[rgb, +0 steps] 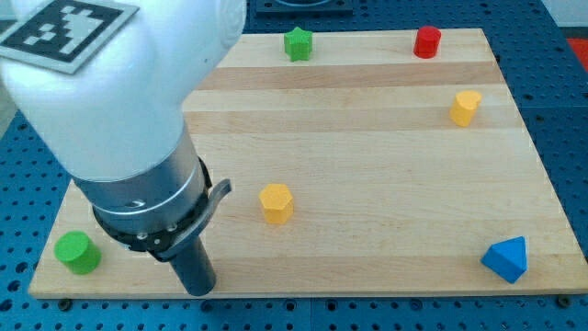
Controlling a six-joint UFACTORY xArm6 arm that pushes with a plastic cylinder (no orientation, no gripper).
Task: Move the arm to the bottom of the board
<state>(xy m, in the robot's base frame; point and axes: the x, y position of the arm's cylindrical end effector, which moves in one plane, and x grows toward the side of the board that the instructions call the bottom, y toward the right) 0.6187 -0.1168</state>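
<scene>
My tip [199,290] rests on the wooden board [367,138] close to its bottom edge, at the view's lower left. A green cylinder [77,252] lies to the tip's left, near the board's bottom-left corner. An orange hexagonal block [276,202] lies up and to the right of the tip. A blue triangular block [506,258] sits at the bottom right. A green star-shaped block [298,43] and a red cylinder [427,41] sit along the top edge. A yellow block [465,108] lies at the upper right.
The arm's white and grey body [119,101] covers the board's upper left part. A blue perforated table [565,55] surrounds the board.
</scene>
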